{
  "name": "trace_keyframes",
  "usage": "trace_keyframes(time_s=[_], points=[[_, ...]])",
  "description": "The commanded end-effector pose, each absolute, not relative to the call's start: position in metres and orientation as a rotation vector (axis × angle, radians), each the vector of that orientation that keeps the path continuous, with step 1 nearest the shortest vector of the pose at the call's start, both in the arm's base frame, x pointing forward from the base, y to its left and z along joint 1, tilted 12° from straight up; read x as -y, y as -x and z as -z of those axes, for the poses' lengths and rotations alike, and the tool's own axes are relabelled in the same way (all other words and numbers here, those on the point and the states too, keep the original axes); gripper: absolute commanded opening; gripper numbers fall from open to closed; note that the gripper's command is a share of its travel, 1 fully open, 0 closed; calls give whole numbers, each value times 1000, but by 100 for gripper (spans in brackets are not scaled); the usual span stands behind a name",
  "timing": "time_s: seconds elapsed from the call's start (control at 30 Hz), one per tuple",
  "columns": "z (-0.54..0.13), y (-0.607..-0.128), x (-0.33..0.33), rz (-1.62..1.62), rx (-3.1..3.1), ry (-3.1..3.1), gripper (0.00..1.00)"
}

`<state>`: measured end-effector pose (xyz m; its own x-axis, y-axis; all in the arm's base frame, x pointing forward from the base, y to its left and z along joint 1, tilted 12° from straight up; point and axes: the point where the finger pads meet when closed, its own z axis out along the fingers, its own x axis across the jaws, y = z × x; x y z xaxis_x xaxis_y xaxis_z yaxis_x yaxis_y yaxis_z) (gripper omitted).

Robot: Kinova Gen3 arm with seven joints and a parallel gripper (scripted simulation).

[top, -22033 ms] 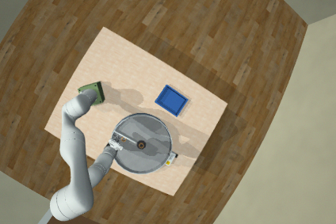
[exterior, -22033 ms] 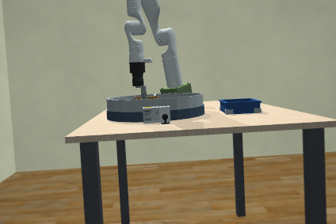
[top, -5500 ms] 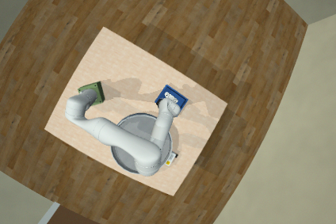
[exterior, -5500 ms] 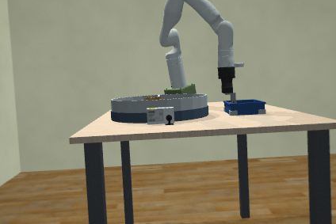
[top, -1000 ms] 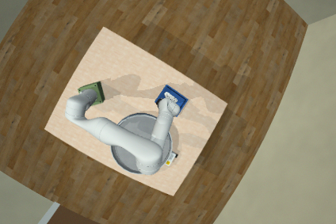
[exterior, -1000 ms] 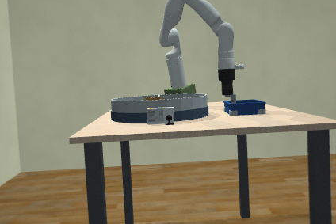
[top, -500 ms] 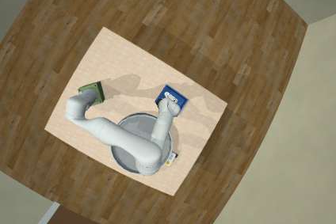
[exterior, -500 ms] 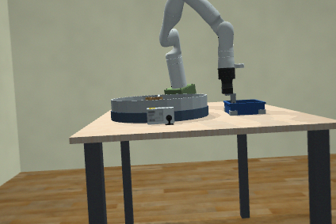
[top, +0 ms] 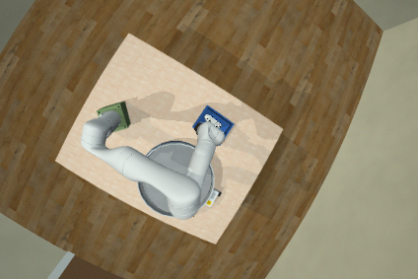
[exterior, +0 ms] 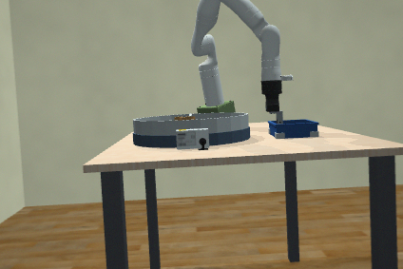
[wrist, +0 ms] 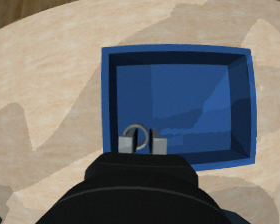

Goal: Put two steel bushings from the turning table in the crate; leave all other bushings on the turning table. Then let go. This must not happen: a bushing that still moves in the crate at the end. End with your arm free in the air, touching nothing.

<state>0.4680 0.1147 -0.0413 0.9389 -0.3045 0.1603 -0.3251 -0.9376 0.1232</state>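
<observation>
The hand (exterior: 274,112) (wrist: 143,136) stands over the blue crate (exterior: 293,128) (wrist: 178,48) (top: 226,135), its two fingers partly spread. A grey steel bushing (wrist: 146,137) shows at their tips, in the crate's near left corner as the wrist view has it; it looks to be on the crate floor, with one fingertip over its bore and the other just beyond its wall, and neither seems to pinch it. Whether a pad brushes it is too fine to tell. No second bushing shows in the crate, though the hand hides part of the near side. The turning table (top: 142,189) (exterior: 191,128) lies beside the crate, with some orange-brown pieces (exterior: 184,118) inside its rim. I take the step in hand to be leaving this first bushing and clearing it. Do that by going straight up, slowly, with the finger gap unchanged until the tips are above the crate's rim: closing would catch the ring's wall, and spreading wide or drifting sideways could drag it, tip it or set it rolling. The crate's left wall is close too, so keep sideways travel for after the lift. Then check that the bushing lies still before fetching another steel one, and save the crate's open far side for that.
</observation>
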Motion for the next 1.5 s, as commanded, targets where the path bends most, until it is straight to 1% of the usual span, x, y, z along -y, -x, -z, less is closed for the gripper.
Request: trace_keyframes(time_s=[0.0,1.47], points=[[37,-469,-116,-216,482,-2948,42],[25,-468,-117,-216,482,-2948,42]])
